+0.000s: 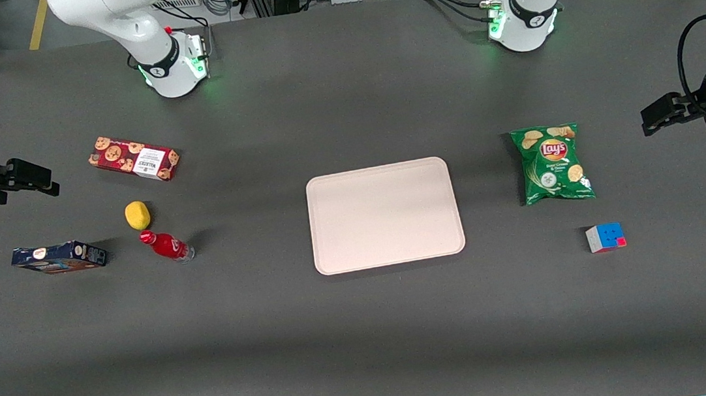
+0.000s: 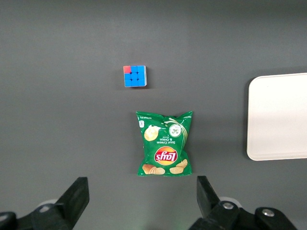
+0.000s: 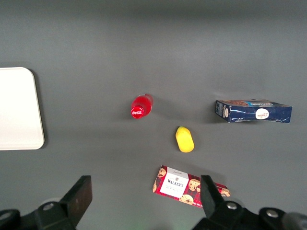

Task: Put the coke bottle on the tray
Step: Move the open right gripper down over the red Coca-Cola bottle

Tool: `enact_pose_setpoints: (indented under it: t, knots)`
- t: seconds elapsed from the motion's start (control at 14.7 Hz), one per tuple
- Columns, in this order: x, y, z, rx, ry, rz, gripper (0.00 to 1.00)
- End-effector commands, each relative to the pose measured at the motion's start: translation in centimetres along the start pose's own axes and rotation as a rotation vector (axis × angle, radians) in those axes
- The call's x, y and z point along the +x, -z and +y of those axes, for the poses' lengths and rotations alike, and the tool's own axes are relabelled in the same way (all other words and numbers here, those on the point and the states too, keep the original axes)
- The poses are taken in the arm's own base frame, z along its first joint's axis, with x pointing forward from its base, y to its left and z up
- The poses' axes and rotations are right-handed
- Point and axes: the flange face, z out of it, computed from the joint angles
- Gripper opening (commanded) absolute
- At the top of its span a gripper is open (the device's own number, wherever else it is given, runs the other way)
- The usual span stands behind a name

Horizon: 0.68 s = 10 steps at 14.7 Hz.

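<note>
The coke bottle point(image 1: 166, 246) is small and red with a red cap. It stands on the table beside a yellow lemon point(image 1: 137, 215), and also shows in the right wrist view point(image 3: 140, 106). The pale pinkish-beige tray point(image 1: 385, 214) lies bare at mid-table, and its edge shows in the right wrist view point(image 3: 17, 108). My right gripper point(image 1: 46, 178) hangs high at the working arm's end of the table, well apart from the bottle. It is open and empty, with both fingers spread wide in the right wrist view point(image 3: 144, 201).
A red cookie box point(image 1: 133, 158) lies farther from the front camera than the lemon. A dark blue box point(image 1: 59, 257) stands beside the bottle. A green chips bag point(image 1: 553, 164) and a puzzle cube point(image 1: 605, 238) lie toward the parked arm's end.
</note>
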Motion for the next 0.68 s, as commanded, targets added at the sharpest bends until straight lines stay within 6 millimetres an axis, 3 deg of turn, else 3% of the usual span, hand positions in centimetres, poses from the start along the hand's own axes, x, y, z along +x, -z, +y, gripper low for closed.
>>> enact_pose_setpoints:
  t: [0.0, 0.14, 0.27, 0.61]
  knots:
    - [-0.8, 0.6, 0.0, -0.012, -0.009, 0.011, 1.00]
    - [-0.3, 0.5, -0.3, -0.014, -0.020, 0.013, 1.00]
    - [0.5, -0.8, -0.7, -0.022, -0.015, -0.008, 1.00]
    - [1.6, -7.7, -1.7, -0.040, 0.018, 0.039, 1.00]
